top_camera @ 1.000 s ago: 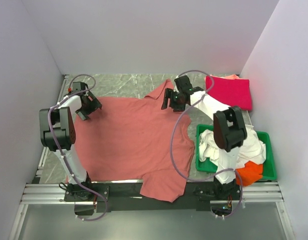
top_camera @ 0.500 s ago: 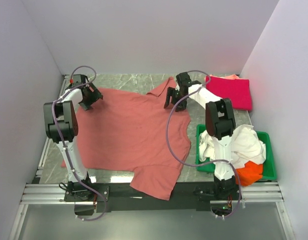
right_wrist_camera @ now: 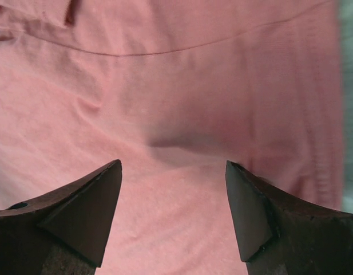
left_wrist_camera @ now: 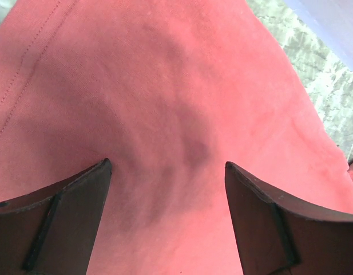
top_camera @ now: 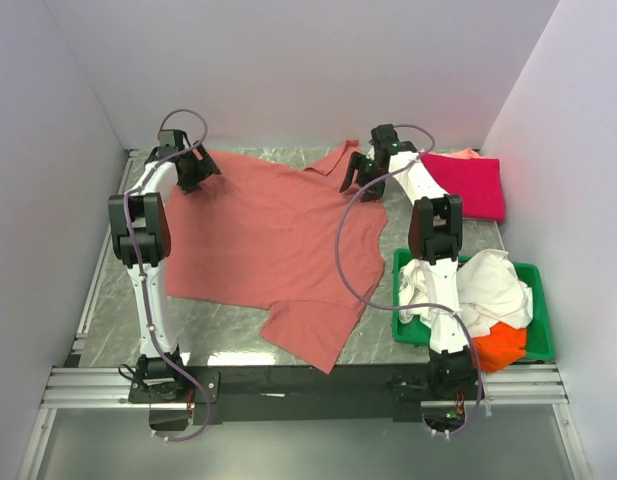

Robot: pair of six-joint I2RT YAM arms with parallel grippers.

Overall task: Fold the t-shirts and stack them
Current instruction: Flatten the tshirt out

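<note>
The large dusty salmon-red t-shirt (top_camera: pixel 278 240) lies spread on the marble table, its far edge near the back wall. My left gripper (top_camera: pixel 193 170) is over its far left corner. In the left wrist view (left_wrist_camera: pixel 167 163) the jaws stand wide apart with only flat cloth (left_wrist_camera: pixel 165 86) between them. My right gripper (top_camera: pixel 360 175) is over the far right sleeve area. In the right wrist view (right_wrist_camera: pixel 173 163) it is also open over the cloth (right_wrist_camera: pixel 176 86). A folded crimson-pink t-shirt (top_camera: pixel 468 185) lies at the far right. White t-shirts (top_camera: pixel 493 285) and an orange one (top_camera: pixel 500 345) are piled in the tray.
A green plastic tray (top_camera: pixel 541 335) stands at the right, near the right arm's base. White walls close in the table at the back and both sides. A metal rail runs along the near edge.
Both grippers have moved toward the back wall, and the salmon-red shirt has shifted back with them; its near hem now lies farther from the front rail.
</note>
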